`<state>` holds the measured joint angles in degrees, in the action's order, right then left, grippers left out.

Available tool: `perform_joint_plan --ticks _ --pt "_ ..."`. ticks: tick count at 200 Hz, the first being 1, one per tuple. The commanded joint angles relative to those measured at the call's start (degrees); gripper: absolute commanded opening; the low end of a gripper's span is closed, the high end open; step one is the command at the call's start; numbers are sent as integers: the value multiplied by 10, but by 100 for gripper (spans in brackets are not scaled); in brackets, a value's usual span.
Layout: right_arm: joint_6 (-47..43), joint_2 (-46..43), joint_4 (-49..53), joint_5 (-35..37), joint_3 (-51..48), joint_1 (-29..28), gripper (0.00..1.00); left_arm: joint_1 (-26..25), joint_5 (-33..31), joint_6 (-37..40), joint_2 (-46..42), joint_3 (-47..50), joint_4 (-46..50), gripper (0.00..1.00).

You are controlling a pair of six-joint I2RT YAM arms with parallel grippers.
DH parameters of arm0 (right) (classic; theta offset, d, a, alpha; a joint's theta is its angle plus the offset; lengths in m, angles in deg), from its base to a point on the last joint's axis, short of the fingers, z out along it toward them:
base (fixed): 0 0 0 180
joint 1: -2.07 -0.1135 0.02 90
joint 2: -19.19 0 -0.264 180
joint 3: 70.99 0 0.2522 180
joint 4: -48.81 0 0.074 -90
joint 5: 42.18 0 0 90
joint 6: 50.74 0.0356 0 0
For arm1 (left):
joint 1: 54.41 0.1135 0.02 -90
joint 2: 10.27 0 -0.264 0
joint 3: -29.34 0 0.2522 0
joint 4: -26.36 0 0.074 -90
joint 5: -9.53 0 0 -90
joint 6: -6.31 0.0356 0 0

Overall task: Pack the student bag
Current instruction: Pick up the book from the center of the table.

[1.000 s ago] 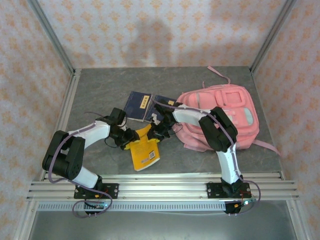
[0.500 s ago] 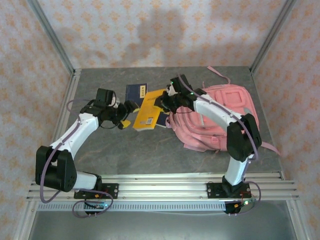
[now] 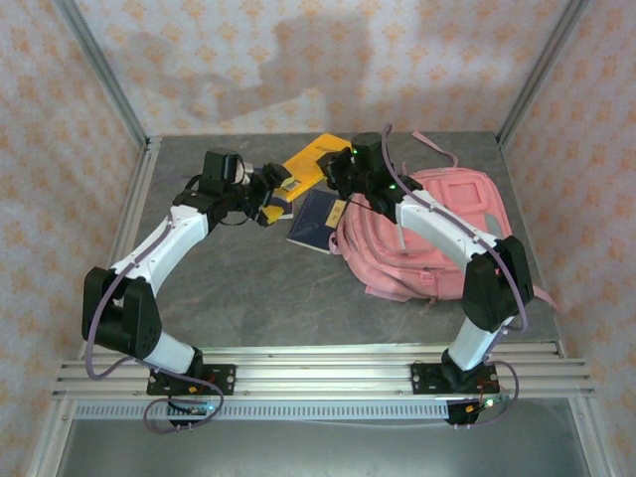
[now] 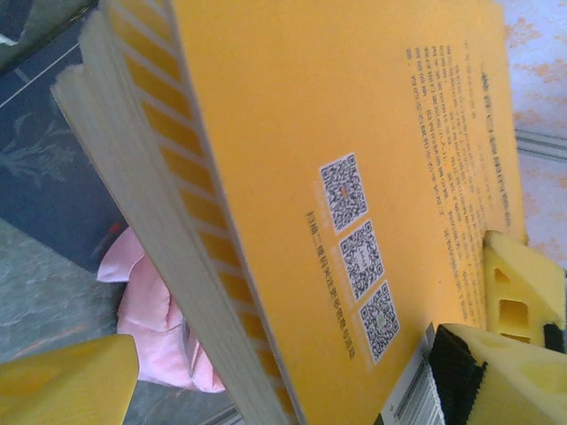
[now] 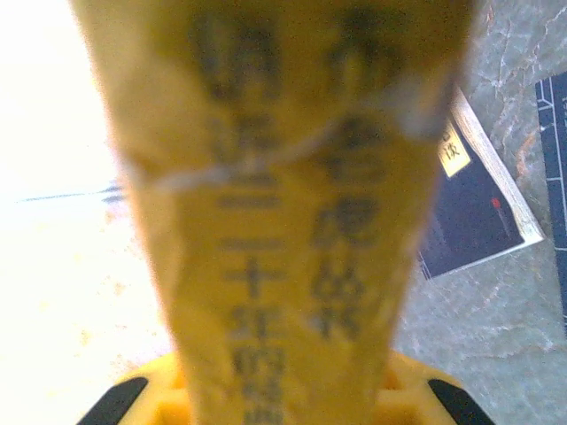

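Observation:
The student bag (image 3: 447, 224) is a big pink backpack lying flat at right of the table; a bit of it shows below the book in the left wrist view (image 4: 155, 301). A yellow book (image 3: 310, 162) hangs in the air left of the bag's top. My right gripper (image 3: 336, 179) is shut on its spine (image 5: 283, 177), which stands between the yellow fingers (image 5: 283, 390). My left gripper (image 3: 266, 197) is open, its fingers (image 4: 518, 354) wide apart on either side of the book's lower corner (image 4: 337, 133), with a gap at the page edge.
A dark blue book (image 3: 316, 221) lies on the grey table beside the bag's left edge, also in the right wrist view (image 5: 474, 212). Another dark cover (image 5: 554, 133) lies at that view's right edge. Metal frame posts (image 3: 104, 75) and patterned walls enclose the table.
Both arms swung from the table's front toward the back, raising the yellow book off the surface. My left gripper opened wide while the right kept its grip.

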<state>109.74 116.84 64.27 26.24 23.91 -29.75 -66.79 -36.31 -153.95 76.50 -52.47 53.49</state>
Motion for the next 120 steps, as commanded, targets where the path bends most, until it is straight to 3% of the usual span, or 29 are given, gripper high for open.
perform_joint_plan --ticks 1,32,91,120 --pt "46 -33 -96 36 -6 2 0 -7 2 -26 17 -20 -34 87" --pt "59 -47 -137 39 -36 2 0 -4 -28 -43 39 -41 -55 82" --pt "80 -112 -162 100 -136 -2 0 -5 -52 -101 85 -95 -180 42" --pt "85 -117 -154 103 -144 -2 0 -16 -49 -107 93 -106 -212 38"
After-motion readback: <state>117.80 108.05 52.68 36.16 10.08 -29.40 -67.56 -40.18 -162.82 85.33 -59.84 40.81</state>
